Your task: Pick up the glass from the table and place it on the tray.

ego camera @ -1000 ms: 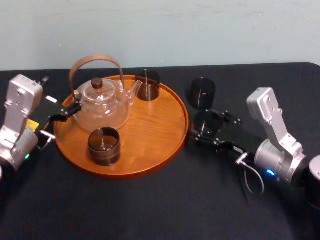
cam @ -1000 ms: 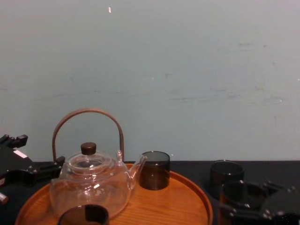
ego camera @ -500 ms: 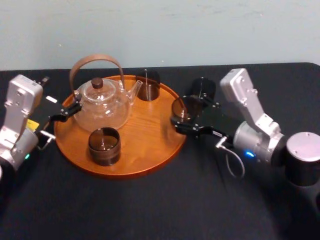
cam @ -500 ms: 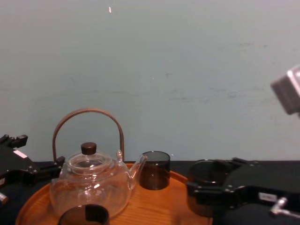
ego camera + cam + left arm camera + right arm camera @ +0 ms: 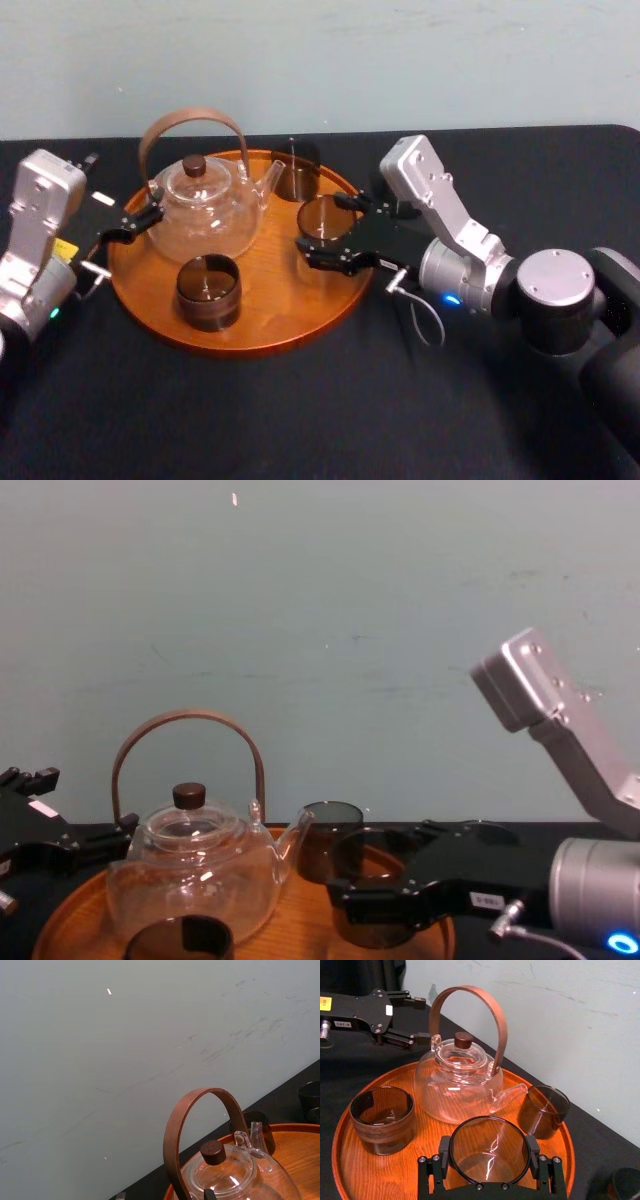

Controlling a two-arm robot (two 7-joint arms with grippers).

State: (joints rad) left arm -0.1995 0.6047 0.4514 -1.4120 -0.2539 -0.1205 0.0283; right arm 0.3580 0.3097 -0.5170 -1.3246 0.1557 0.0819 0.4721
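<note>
Over the tray (image 5: 285, 295) on the table (image 5: 300, 420), our right gripper (image 5: 322, 235) clasps the glass (image 5: 489, 1152), teapot (image 5: 205, 210) at its nine o'clock, left gripper (image 5: 135, 222) idle beyond, fingers spread.

Read "107-6", or something close to it, on a small white sticker (image 5: 342, 1024) on the left tool (image 5: 420, 1019). Found a yellow label (image 5: 325, 1004) beside it and a white tag (image 5: 487, 901) on the right tool (image 5: 347, 872), both too small to read.

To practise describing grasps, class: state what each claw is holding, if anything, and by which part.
The right claw holds the glass by opposite sides of its wall, over the tray. The left claw, open beside the teapot, holds nothing.
</note>
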